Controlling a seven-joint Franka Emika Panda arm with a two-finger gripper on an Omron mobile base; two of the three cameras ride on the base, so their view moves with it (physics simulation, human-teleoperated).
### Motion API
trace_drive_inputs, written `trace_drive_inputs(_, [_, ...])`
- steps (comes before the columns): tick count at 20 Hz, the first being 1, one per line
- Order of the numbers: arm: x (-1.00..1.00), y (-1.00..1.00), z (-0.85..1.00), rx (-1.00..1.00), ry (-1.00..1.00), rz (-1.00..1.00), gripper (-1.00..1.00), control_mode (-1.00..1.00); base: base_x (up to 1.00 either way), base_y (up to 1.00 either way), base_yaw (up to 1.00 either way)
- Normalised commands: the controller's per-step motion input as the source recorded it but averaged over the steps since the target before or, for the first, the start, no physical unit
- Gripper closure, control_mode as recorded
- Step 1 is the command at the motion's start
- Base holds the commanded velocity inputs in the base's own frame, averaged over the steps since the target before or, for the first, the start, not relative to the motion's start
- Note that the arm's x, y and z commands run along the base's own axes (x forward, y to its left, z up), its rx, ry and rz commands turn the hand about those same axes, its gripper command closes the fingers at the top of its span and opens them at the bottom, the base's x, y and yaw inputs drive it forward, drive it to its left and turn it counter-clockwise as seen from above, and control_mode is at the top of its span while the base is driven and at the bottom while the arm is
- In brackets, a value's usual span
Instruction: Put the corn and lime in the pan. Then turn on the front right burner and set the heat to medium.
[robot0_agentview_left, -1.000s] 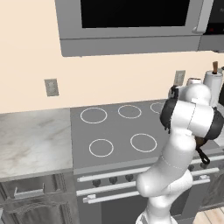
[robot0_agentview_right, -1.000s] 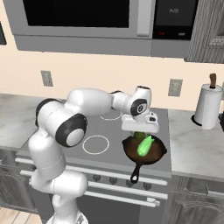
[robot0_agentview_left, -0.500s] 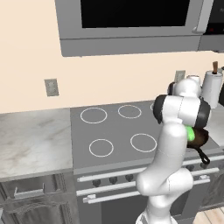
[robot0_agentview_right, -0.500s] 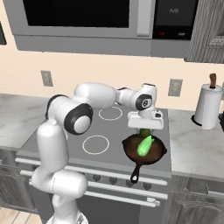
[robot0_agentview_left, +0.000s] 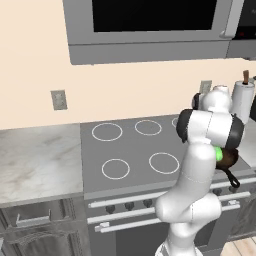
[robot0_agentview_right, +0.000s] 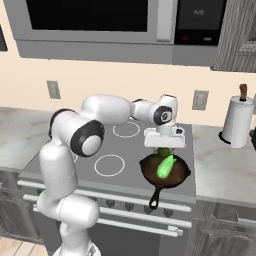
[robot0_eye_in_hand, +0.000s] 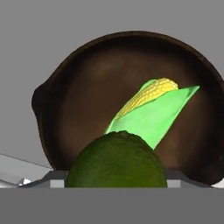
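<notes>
The pan (robot0_agentview_right: 179, 178) is a dark skillet on the stove's front right burner, its black handle pointing toward the stove front. The corn (robot0_agentview_right: 165, 166) lies inside it, a light-green husk with yellow kernels (robot0_eye_in_hand: 153, 107) across the pan's brown inside (robot0_eye_in_hand: 83, 109). My gripper (robot0_agentview_right: 164, 148) hangs just above the pan's far edge, shut on the lime (robot0_agentview_right: 163, 151). The lime (robot0_eye_in_hand: 116, 159) is a dark olive-green ball close to the hand camera, and the fingertips show on either side of it. From the left, my arm covers most of the pan (robot0_agentview_left: 228, 159), and a bit of the corn (robot0_agentview_left: 218, 153) peeks out.
Other burner rings (robot0_agentview_right: 109, 165) mark the grey stovetop to the pan's left. A row of knobs (robot0_agentview_right: 131, 207) runs along the stove front. A paper towel roll (robot0_agentview_right: 237, 125) stands on the right counter. A microwave (robot0_agentview_right: 95, 25) hangs above.
My arm's elbow and upper links have shifted slightly. The hand stays over the pan with the lime in it. The corn has not moved.
</notes>
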Motion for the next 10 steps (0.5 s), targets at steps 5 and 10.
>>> trace_drive_inputs(5, [-0.19,0.51,-0.03,0.00,0.00,0.10,1.00,-1.00,0.00,0.00,0.00])
trace_drive_inputs(10, [0.02,0.03,-0.36,0.00,0.00,0.01,1.00,-1.00,0.00,0.00,0.00])
